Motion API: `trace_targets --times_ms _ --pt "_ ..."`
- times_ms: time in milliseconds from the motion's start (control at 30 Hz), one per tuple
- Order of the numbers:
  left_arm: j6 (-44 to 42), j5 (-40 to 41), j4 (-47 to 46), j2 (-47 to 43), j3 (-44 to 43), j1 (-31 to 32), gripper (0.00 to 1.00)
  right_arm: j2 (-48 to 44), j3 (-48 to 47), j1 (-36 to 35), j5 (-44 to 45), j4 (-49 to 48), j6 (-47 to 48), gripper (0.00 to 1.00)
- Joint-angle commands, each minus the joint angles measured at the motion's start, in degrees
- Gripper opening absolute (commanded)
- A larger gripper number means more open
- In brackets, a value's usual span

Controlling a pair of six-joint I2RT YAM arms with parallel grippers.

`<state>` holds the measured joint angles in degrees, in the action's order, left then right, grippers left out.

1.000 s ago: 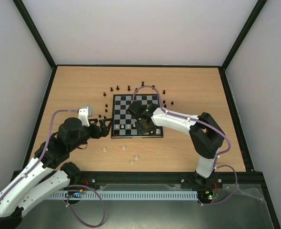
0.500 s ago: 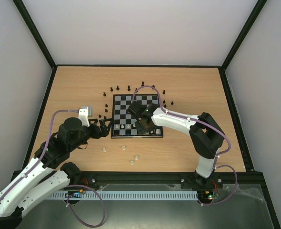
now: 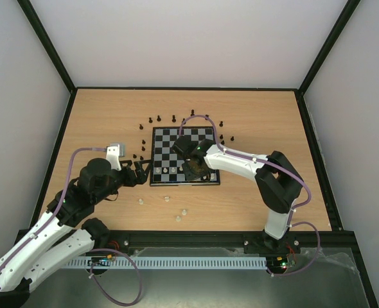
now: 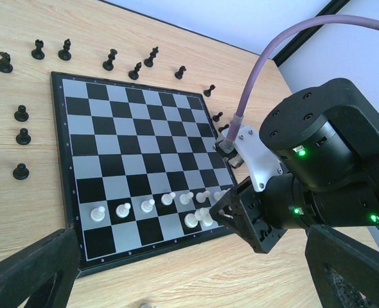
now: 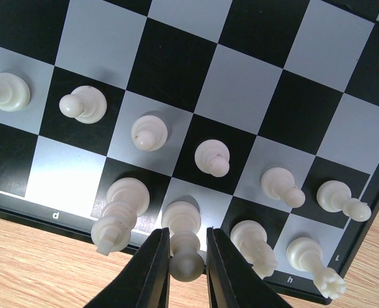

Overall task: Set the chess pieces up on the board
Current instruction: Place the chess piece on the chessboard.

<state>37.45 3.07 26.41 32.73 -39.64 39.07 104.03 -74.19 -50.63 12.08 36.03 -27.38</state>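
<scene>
From above, the right gripper (image 3: 193,169) and its wrist cover the lower right part of the board (image 3: 170,142), so the pieces under them cannot be made out. In the left wrist view the same arm blocks the board's lower right corner.

The right wrist view shows only the board's bottom rows. Its fingers (image 5: 156,269) stand close together on either side of a round-headed white piece (image 5: 184,263). This piece stands in the bottom row, at the lower middle of the frame. Whether the fingers press on it I cannot tell.

White pieces (image 4: 148,206) line the second row from the bottom and the right half of the bottom row. Four loose white pieces (image 3: 178,219) lie on the wood below the board. Black pieces (image 4: 22,114) ring its left, top and right sides, off it.

The left gripper (image 3: 139,172), at the board's left edge, has its fingers (image 4: 29,276) spread wide, holding nothing.

The table (image 3: 99,122) is light wood with a black rim, and pale walls stand round it.
</scene>
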Motion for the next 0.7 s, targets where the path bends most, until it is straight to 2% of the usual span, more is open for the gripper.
trace_targets --times_ms 0,667 --pt "-0.64 0.47 -1.14 0.12 0.77 -0.27 0.99 0.75 0.55 0.34 0.67 1.65 0.31 0.17" --pt "-0.45 0.14 -1.63 0.49 0.96 -0.28 0.99 -0.43 1.52 0.28 1.19 1.72 0.11 0.17"
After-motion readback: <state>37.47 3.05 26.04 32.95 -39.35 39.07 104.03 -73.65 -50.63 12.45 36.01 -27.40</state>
